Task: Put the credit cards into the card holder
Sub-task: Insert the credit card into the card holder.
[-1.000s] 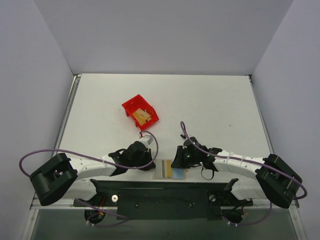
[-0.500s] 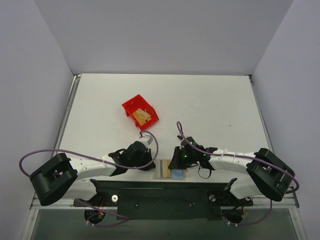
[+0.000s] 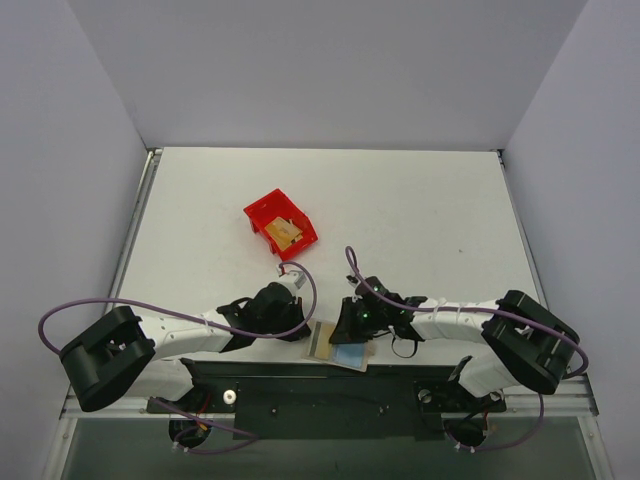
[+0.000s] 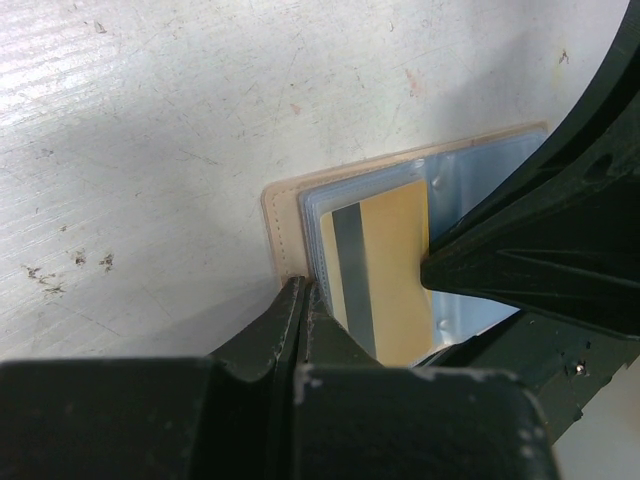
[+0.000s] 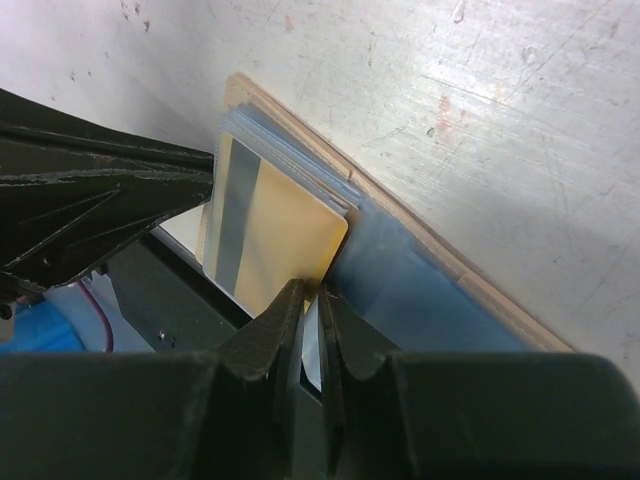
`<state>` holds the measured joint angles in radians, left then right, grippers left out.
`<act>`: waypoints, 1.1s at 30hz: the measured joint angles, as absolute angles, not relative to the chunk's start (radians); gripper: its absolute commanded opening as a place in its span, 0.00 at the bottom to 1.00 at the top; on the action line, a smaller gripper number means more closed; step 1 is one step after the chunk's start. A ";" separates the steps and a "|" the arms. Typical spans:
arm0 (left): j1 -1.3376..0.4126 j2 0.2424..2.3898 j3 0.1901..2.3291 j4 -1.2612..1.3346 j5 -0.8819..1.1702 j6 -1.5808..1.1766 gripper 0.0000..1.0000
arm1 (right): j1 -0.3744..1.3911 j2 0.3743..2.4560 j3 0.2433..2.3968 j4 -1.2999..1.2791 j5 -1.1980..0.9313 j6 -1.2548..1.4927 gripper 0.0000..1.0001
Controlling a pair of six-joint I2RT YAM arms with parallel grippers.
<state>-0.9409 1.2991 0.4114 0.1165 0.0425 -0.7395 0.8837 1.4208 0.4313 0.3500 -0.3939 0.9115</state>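
Observation:
The beige card holder (image 3: 350,358) lies open at the table's near edge, turned askew, its blue lining (image 5: 420,290) facing up. An orange-yellow credit card (image 4: 385,270) with a grey stripe lies partly under the clear sleeves on the card holder's left half. My left gripper (image 4: 303,290) is shut, its tips pressing on the card holder's beige left rim (image 4: 285,225). From the right, my right gripper (image 5: 312,292) has its jaws almost together, at the middle of the credit card's (image 5: 270,240) right edge. In the top view the right gripper (image 3: 342,328) hides little of the card.
A red bin (image 3: 280,223) stands mid-table behind the left arm, with more orange-yellow cards (image 3: 287,236) inside. The black base plate (image 3: 330,395) runs directly below the card holder's near edge. The two grippers' fingers almost meet over the card holder.
The right arm has reached further left and its jaws have narrowed onto the card. The card holder has turned and slid slightly over the table's near edge. The left arm is still.

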 measured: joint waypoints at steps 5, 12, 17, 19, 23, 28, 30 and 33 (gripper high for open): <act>-0.941 1.299 0.411 0.116 0.043 -0.739 0.00 | 0.886 1.423 0.432 0.354 -0.400 0.913 0.10; -0.941 1.299 0.411 0.116 0.042 -0.739 0.00 | 0.886 1.426 0.451 0.333 -0.392 0.890 0.13; -0.941 1.294 0.411 0.110 0.033 -0.739 0.00 | 0.885 1.436 0.491 0.298 -0.363 0.858 0.17; -0.941 1.288 0.409 0.106 0.028 -0.739 0.00 | 0.884 1.444 0.503 0.289 -0.358 0.849 0.19; -0.941 1.261 0.399 0.085 0.019 -0.740 0.00 | 0.883 1.444 0.530 0.266 -0.350 0.822 0.22; -0.938 1.221 0.398 0.058 -0.002 -0.739 0.00 | 0.867 1.398 0.569 0.186 -0.308 0.767 0.27; -0.934 1.214 0.398 0.054 -0.006 -0.739 0.00 | 0.856 1.360 0.587 0.140 -0.282 0.744 0.30; -0.934 1.212 0.398 0.051 -0.012 -0.739 0.00 | 0.849 1.304 0.625 0.058 -0.234 0.708 0.34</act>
